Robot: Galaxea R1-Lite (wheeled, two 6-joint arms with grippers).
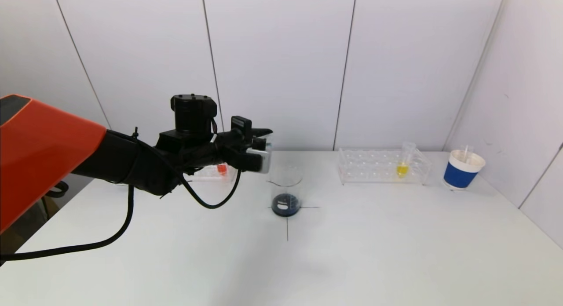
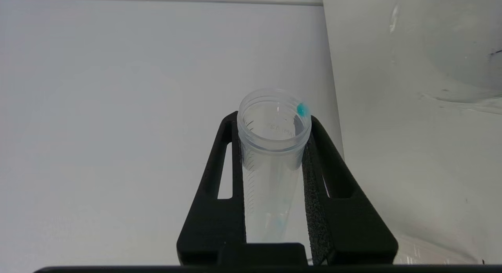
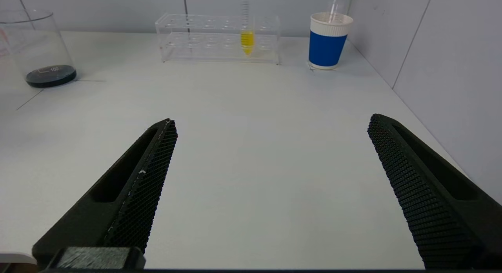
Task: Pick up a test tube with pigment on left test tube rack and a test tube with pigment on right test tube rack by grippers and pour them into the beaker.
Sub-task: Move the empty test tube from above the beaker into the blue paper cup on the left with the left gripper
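My left gripper [image 1: 263, 155] is shut on a clear test tube [image 2: 273, 147] that lies tipped on its side just left of and above the beaker's rim. The tube looks emptied, with one blue drop [image 2: 302, 109] on its lip. The glass beaker [image 1: 286, 194] stands mid-table with dark blue liquid at its bottom. Behind my left arm, the left rack [image 1: 204, 175] holds a tube with red pigment [image 1: 222, 169]. The right rack [image 1: 365, 165] holds a tube with yellow pigment [image 1: 403, 165]. My right gripper [image 3: 272, 120] is open and empty, high over the table, well short of that rack [image 3: 204, 37].
A blue and white paper cup [image 1: 462, 169] with a stirrer stands right of the right rack, near the side wall. White walls close the table at the back and right. A black cross is marked on the table under the beaker.
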